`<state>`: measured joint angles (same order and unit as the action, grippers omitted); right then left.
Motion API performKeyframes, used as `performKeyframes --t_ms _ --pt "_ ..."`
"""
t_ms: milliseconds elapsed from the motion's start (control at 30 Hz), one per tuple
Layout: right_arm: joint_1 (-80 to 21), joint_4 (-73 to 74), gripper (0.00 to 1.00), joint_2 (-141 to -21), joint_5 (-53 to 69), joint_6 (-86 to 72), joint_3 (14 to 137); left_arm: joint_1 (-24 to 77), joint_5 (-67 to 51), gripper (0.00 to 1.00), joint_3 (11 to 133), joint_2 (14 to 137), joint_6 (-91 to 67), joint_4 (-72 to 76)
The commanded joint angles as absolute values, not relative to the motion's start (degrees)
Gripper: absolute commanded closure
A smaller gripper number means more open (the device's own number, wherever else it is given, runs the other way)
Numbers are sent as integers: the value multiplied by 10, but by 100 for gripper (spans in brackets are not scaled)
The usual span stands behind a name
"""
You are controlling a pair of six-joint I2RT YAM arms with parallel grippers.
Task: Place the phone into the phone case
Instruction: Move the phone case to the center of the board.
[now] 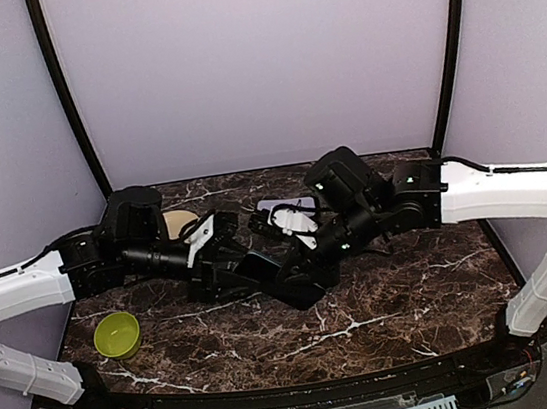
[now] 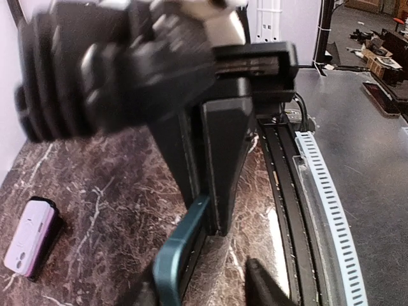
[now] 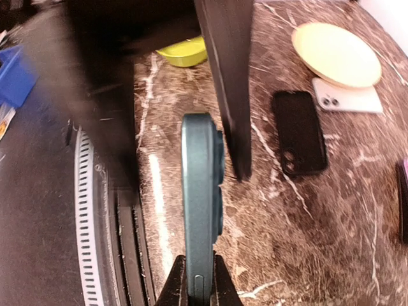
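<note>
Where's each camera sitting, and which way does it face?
Top external: high behind the robot, looking down on the table; left arm and right arm show.
Left wrist: on the left arm, facing the near rail; left gripper below, right gripper ahead.
Right wrist: on the right arm, facing the green bowl; its fingers pinch the teal phone.
Shared: both wrist views show that phone.

Your tally: five phone-sized pieces and two dishes

You have one teal phone, one black case, one white phone and one lilac phone on another black piece — plus one green bowl and one yellow plate.
</note>
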<state>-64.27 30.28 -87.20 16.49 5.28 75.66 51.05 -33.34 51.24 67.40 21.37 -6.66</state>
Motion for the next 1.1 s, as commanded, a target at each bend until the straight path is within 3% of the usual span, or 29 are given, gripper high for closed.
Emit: performKeyframes --t_ms 0,100,233,400,500,633,900,1067 --pt "-599 257 100 -848 123 -45 735 511 -264 26 525 651 198 -13" --pt "-560 248 100 -845 106 -86 710 493 -192 18 531 669 153 -35" --pt "-505 243 100 -838 60 -134 673 433 -131 20 554 715 20 -80" --pt "-476 224 100 -815 77 -139 631 343 -193 23 637 830 12 -174" --pt "-469 213 100 -803 92 -129 609 303 -231 32 775 936 77 -321" --pt "-463 201 100 -788 113 -112 583 301 -205 34 835 1063 185 -398" --pt "-458 204 100 -776 141 -73 563 318 -199 34 785 1106 358 -356" --pt "-457 197 100 -772 164 -64 552 332 -125 34 775 1133 382 -329"
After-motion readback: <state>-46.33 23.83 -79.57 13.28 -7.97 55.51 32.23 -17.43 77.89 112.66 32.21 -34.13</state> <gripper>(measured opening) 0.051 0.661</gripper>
